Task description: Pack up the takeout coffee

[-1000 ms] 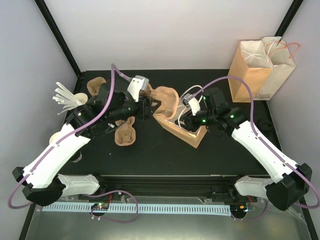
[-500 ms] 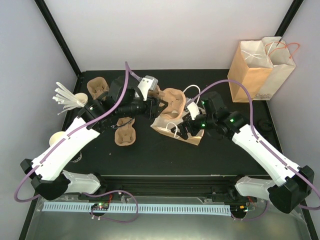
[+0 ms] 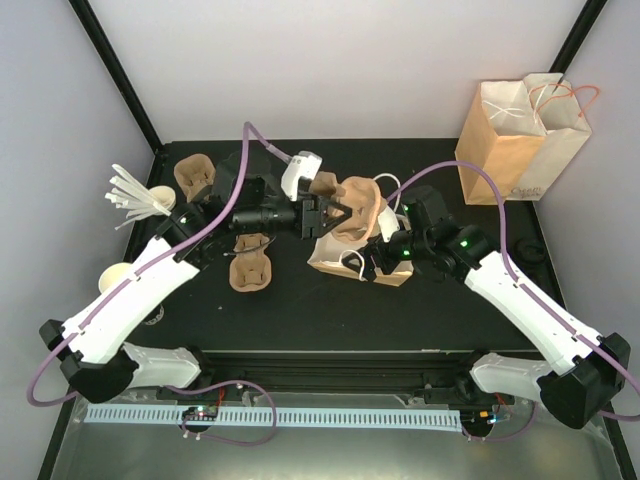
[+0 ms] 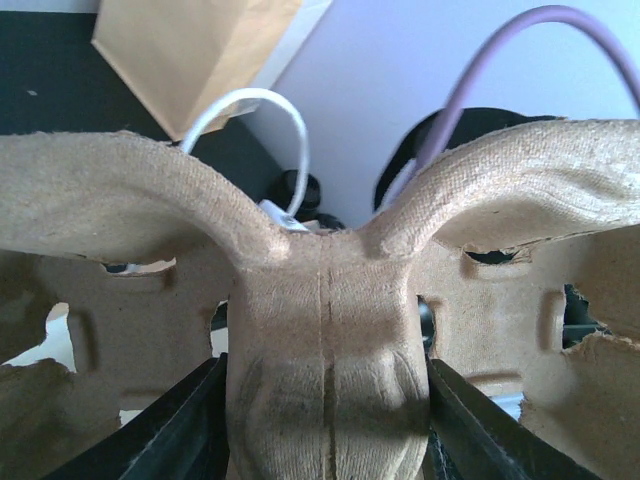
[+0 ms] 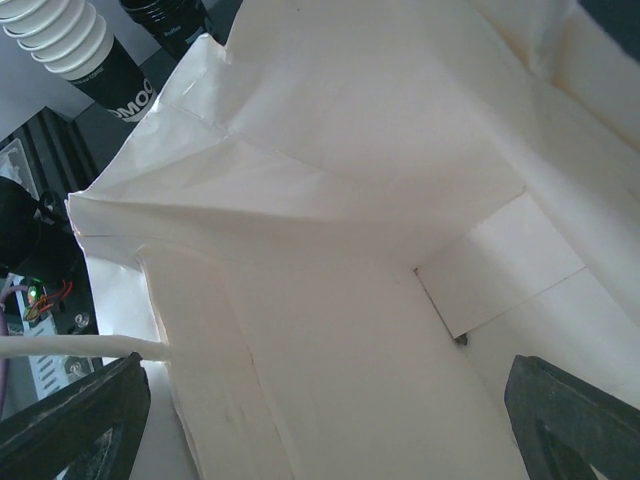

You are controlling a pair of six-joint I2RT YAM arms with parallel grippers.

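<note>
Rough, fibrous moulded-pulp carrier, matt tan with ragged cut-outs, sits between the smooth black plastic fingers of the left hand. The paper bag is plain matt white inside, creased along its folds. A second bag is brown kraft paper. The table is matt black. The arm shell is glossy white plastic and the cable smooth purple.
</note>
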